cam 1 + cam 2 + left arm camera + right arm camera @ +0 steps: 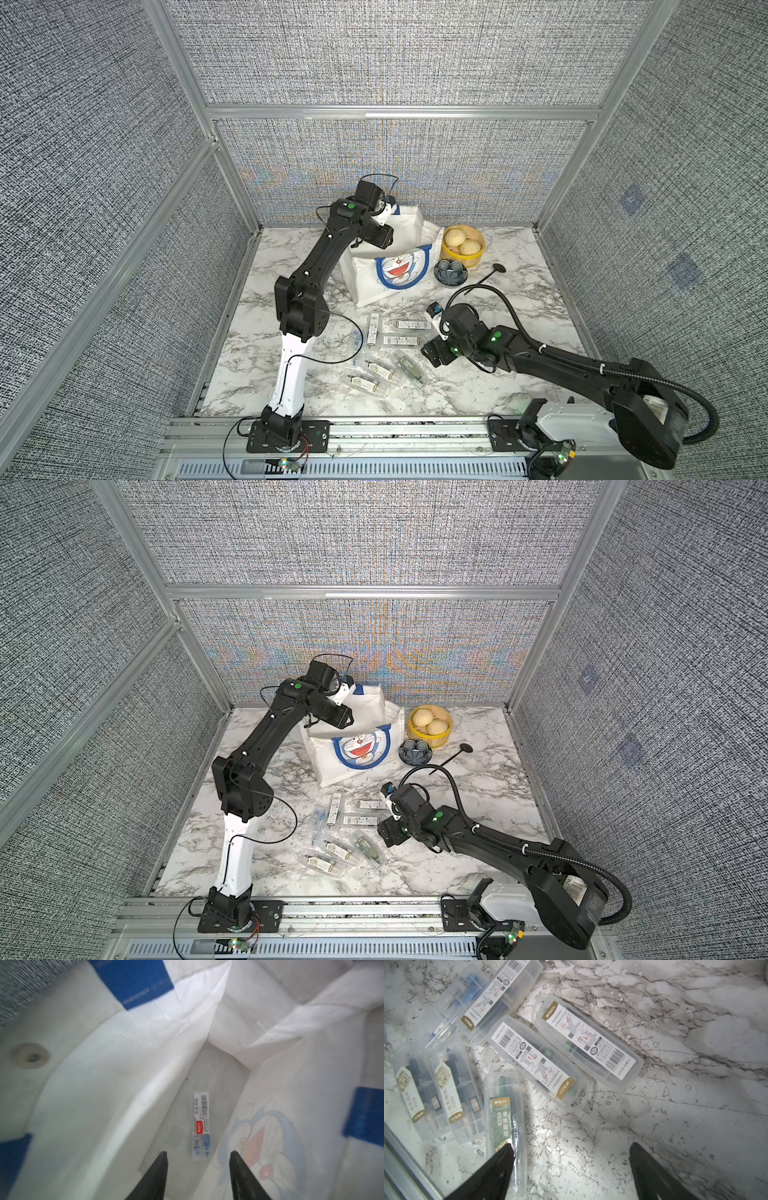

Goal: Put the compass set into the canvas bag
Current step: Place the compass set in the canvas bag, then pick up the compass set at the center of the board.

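The off-white canvas bag (399, 274) (357, 766) with the cartoon cat pocket stands at the back of the marble table. My left gripper (380, 237) (198, 1153) hangs over its mouth, open and holding nothing. In the left wrist view a clear compass set (200, 1124) with a red-and-white label lies flat on the bag's floor, below the fingertips. Several more compass sets (390, 353) (533, 1059) in clear cases lie on the table in front of the bag. My right gripper (432, 353) (571, 1145) hovers open beside them, one fingertip (502, 1157) at a green-labelled case (502, 1113).
A round yellow steamer basket (462, 245) with buns stands to the right of the bag. In front of it are a dark blue bowl (450, 272) and a black spoon (488, 276). Aluminium-framed fabric walls close in the table on three sides.
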